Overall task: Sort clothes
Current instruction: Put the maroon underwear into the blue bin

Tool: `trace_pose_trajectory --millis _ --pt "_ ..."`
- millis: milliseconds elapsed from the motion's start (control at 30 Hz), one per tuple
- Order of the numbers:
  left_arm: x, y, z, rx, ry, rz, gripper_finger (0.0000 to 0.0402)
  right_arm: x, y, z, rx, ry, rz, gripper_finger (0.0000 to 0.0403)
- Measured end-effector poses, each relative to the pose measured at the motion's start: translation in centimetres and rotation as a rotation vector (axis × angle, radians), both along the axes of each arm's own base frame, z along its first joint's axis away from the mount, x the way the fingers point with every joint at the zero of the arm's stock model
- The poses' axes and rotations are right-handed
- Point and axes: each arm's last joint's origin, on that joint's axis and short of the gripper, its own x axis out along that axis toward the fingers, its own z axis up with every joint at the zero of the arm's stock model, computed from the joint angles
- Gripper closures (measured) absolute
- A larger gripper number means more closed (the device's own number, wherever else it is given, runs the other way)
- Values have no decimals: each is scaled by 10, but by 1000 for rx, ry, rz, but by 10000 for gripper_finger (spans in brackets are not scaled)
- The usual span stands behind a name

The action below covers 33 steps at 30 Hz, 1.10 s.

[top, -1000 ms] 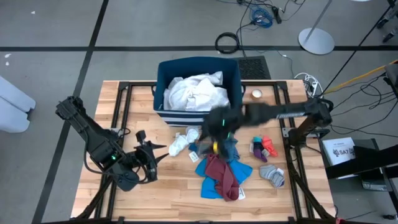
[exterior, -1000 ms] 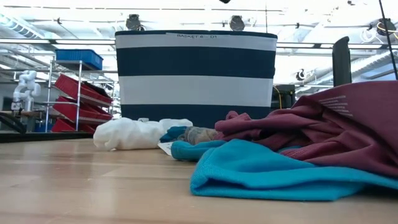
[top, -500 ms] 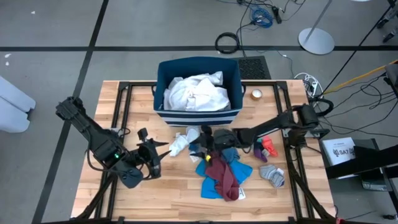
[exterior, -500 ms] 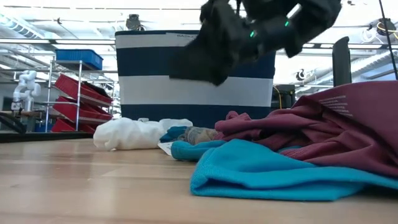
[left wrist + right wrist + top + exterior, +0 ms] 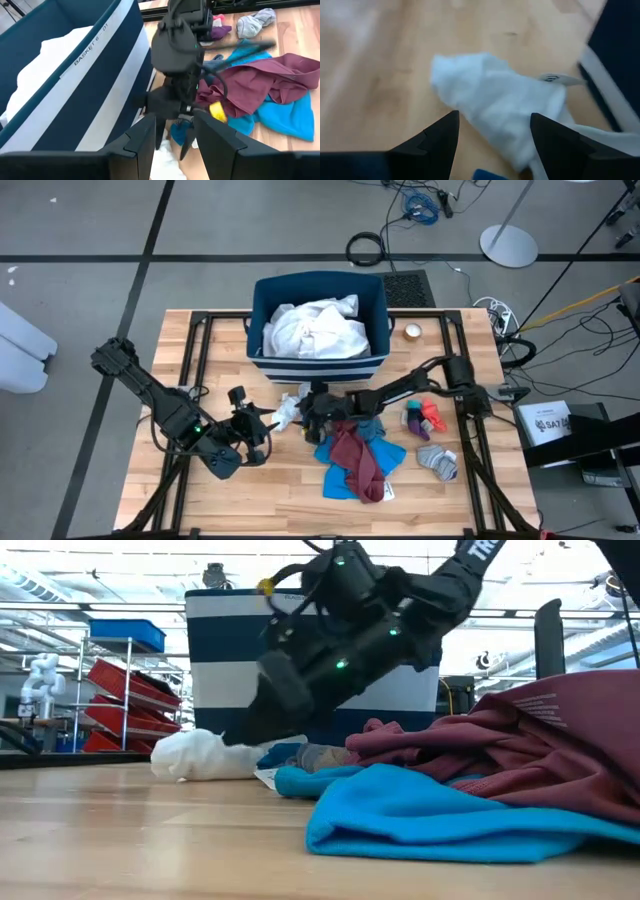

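Small white crumpled fabric garment (image 5: 288,411): lay on the pale wooden slatted worktop (image 5: 215,490), just in front of the navy fabric bin with white stripes (image 5: 263,366), toward the bin's 7 o'clock corner. Soft, lumpy, with a small white tag at one edge; the tag's printing was too small to read.

Right hand (image 5: 312,406): reached low across the worktop, its tips at about 3 o'clock of the white garment and just beside it. In the right wrist view the two dark fingers (image 5: 436,139) stood wide apart, with the white garment (image 5: 506,110) between and beyond them, nothing gripped.

Left hand (image 5: 256,432): sat at about 8 o'clock of the white garment, near it, pointing toward it. Fingers (image 5: 142,141) parted, holding nothing.

Large white bundled cloth (image 5: 315,330): filled the navy bin.

Maroon knit garment (image 5: 358,463): draped over a bright blue fleece-like garment (image 5: 384,455), at about 4 o'clock of the right hand. Faint pale stripes showed on the maroon fabric in the low view.

Red piece and a purple piece (image 5: 424,417): lay together at 3 o'clock of the blue garment. Small grey socks (image 5: 438,461): at 5 o'clock of those.

Writing: bin label read "BASKET 6 – D1" (image 5: 90,46). White lettering on the right arm was only partly visible.
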Motion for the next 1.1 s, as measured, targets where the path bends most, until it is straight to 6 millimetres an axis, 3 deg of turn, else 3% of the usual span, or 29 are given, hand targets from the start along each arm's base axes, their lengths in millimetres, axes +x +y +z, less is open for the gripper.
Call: trace_pose_trajectory --millis 133,500,633,733,900,1100 --pt "0 0 0 0 0 0 256 6 7 -9 -72 88 -1 170" --pt "0 0 0 -1 0 0 256 9 20 1 -101 62 54 170" --pt "0 0 0 0 2 -1 256 4 41 27 -201 6 157 170" --pt "0 0 0 4 7 -1 256 -2 54 53 -307 -54 96 170" --pt "0 0 0 1 6 -1 256 -13 46 66 -396 14 -98 170" --pt "0 0 0 -9 5 -2 256 -29 27 47 -278 253 -197 170"
